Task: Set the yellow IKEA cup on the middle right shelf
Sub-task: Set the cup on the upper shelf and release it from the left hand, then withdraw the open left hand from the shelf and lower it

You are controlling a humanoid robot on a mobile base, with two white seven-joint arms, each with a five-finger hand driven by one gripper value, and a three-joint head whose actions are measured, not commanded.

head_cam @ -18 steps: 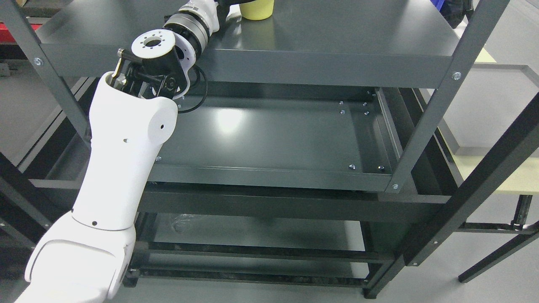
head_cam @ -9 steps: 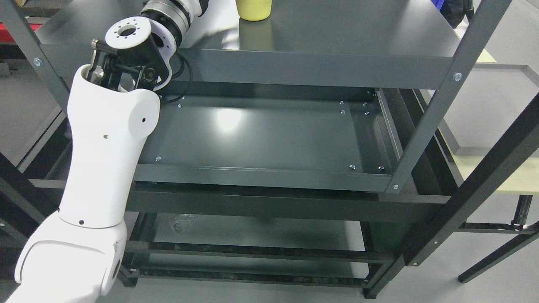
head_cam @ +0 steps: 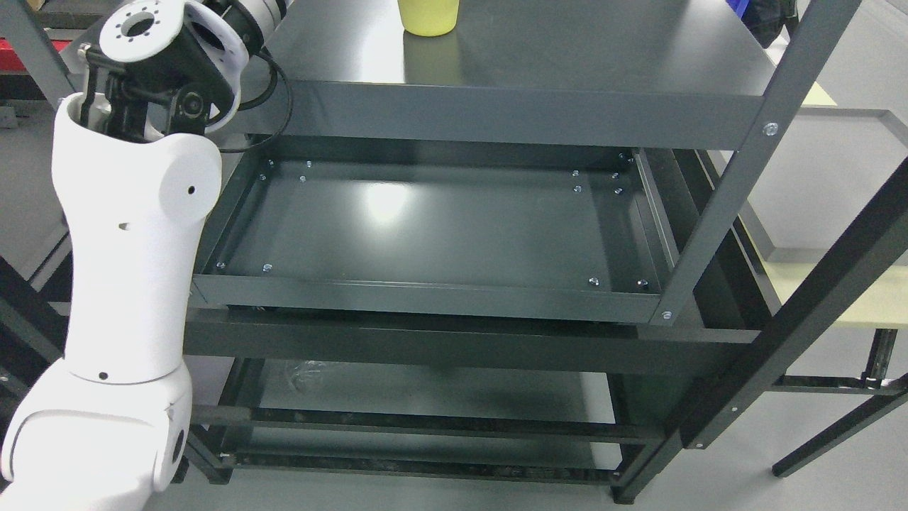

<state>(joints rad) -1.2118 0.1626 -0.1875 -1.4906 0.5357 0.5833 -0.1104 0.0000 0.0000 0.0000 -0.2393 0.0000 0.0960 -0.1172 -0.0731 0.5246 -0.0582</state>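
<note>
- The dark grey steel shelving unit (head_cam: 496, 113) fills most of the head view: flat sheet-metal decks with folded lips, bolted to angled posts, the paint smooth and glossy enough to throw back the ceiling light.
- Its upper shelf deck (head_cam: 603, 50) carries the task's object; the tray-like shelf below (head_cam: 440, 227), with raised rims and small bolt heads in its corners, is bare, and further levels show dimly under it.
- The white, smooth-shelled left robot arm (head_cam: 128, 248) rises along the left edge, ending in a black joint with a round white flange and a looping black cable; it runs out of the picture at the top.
- The left robot hand lies past that top edge, so whether its fingers are spread or curled cannot be told, and nothing shows it holding anything. The right arm is not in sight.
- A pale bench (head_cam: 872, 298) stands beyond the posts at the right.
- The yellow plastic IKEA cup (head_cam: 428, 17) stands upright on the upper deck, near its middle at the top edge, its rim cut off by the frame and well apart from the arm.
- It looks light, rigid and slightly tapered, with a matt, somewhat slick wall; not fragile, but easy to tip on the smooth paint. A wrap around the mid-wall would likely hold best.
</note>
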